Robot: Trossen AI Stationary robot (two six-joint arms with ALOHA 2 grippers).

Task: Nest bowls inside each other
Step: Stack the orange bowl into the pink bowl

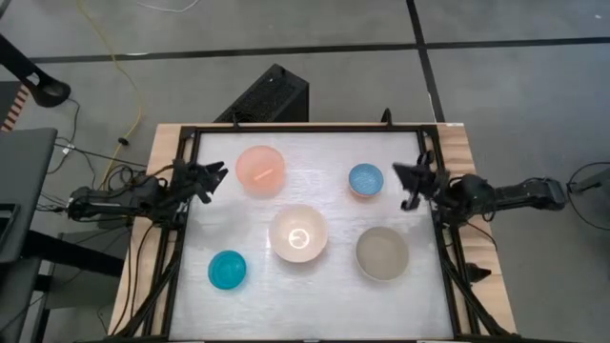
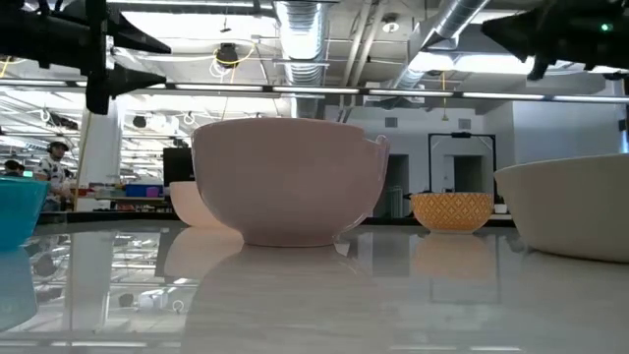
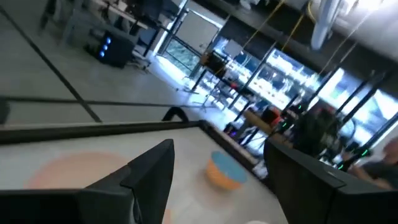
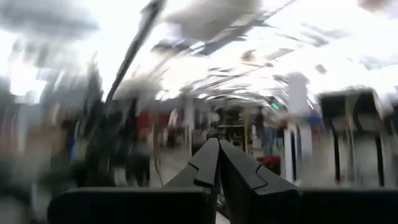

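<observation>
Five bowls stand upright on the white table, each apart from the others. They are salmon-pink (image 1: 260, 170), light-blue (image 1: 365, 180), cream-white (image 1: 297, 233), grey-beige (image 1: 382, 253) and teal (image 1: 227, 271). My left gripper (image 1: 213, 181) hangs open above the table's left edge, beside the salmon-pink bowl, with nothing between its fingers (image 3: 155, 168). The left wrist view shows the light-blue bowl (image 3: 225, 169) farther off. My right gripper (image 1: 406, 183) hangs shut above the right edge, beside the light-blue bowl. Its fingers (image 4: 217, 155) point up into the room and hold nothing.
A black frame (image 1: 305, 128) runs around the table top. In the low view the cream-white bowl (image 2: 287, 182) fills the middle, with the teal bowl (image 2: 18, 211) at left and the grey-beige bowl (image 2: 575, 208) at right. Bare table lies along the near edge.
</observation>
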